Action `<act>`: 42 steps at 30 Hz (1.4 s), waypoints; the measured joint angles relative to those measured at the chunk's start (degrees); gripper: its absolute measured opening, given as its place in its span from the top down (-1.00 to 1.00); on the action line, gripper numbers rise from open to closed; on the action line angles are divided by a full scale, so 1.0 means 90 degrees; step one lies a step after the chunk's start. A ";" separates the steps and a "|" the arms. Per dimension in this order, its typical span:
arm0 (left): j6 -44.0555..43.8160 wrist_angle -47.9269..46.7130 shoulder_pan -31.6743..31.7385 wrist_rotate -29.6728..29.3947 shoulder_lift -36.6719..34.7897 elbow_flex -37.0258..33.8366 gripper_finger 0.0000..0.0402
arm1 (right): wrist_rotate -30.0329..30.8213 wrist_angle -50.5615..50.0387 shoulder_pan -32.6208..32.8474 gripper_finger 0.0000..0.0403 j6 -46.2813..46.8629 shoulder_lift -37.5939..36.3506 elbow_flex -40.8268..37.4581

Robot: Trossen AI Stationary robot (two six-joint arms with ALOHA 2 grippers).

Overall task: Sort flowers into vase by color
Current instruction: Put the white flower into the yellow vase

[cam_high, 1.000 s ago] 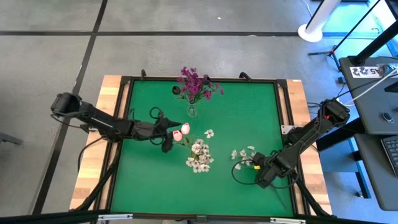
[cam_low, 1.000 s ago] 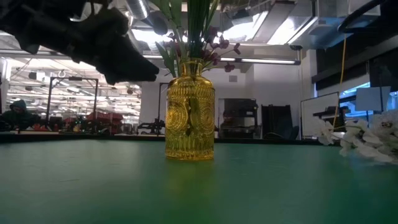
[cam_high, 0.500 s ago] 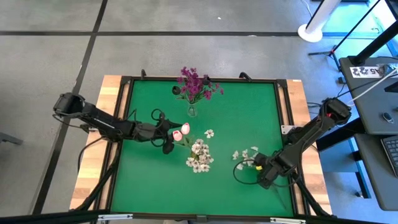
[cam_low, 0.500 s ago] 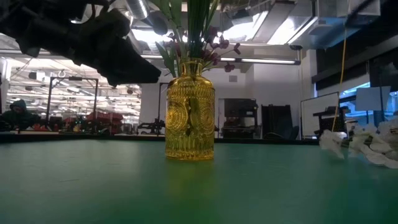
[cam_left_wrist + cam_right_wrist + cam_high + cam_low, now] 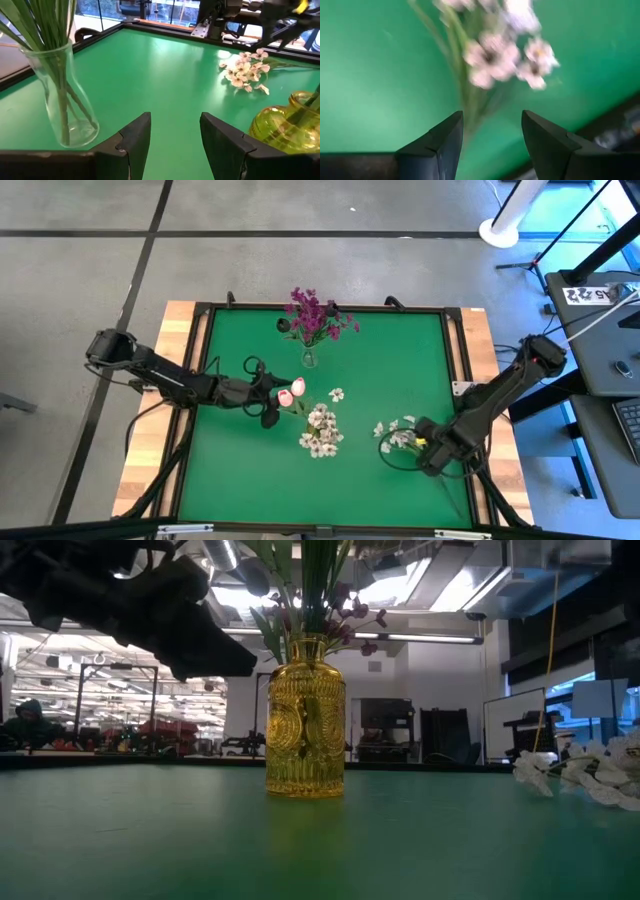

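A clear vase (image 5: 308, 359) (image 5: 60, 100) at the far middle of the green mat holds magenta flowers (image 5: 315, 315). A yellow glass vase (image 5: 305, 730) (image 5: 280, 127) stands at mid-table under a cluster of white blossoms (image 5: 320, 430). Two pink tulip buds (image 5: 291, 391) stand just beside my left gripper (image 5: 272, 402) (image 5: 175, 125), which hovers open and empty between the two vases. At the near right, my right gripper (image 5: 418, 448) (image 5: 492, 120) points down over a spray of white flowers (image 5: 398, 435) (image 5: 590, 775) but does not have its stem. My right gripper comes from above, pointing down, with the spray's green stem (image 5: 469, 107) running up between its two fingers, close to one of them; the picture is blurred there. The blossom end (image 5: 500, 50) lies on the mat beside the gripper.
A raised black frame (image 5: 450, 360) borders the green mat, with wooden table strips outside it. One loose white blossom (image 5: 337, 394) shows between the clear vase and the yellow one. The mat's near left and far right parts are bare.
My right gripper has risen a little, but the white spray has not gone with it: its blossoms lie about where they were. The left arm has kept still.
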 joint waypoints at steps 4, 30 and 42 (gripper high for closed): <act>-0.0021 -0.0009 -0.0097 0.0004 0.0000 0.0000 0.17 | -0.0592 0.0159 0.0002 0.00 0.0194 0.0135 -0.0291; -0.0107 -0.0006 -0.0159 0.0106 0.0000 0.0000 0.17 | -0.0082 0.2026 -0.0002 0.03 0.0244 0.0156 -0.1363; -0.0107 0.0029 -0.0154 0.0117 0.0000 0.0000 0.17 | 0.0419 0.2172 -0.0005 0.92 0.0154 0.0156 -0.1367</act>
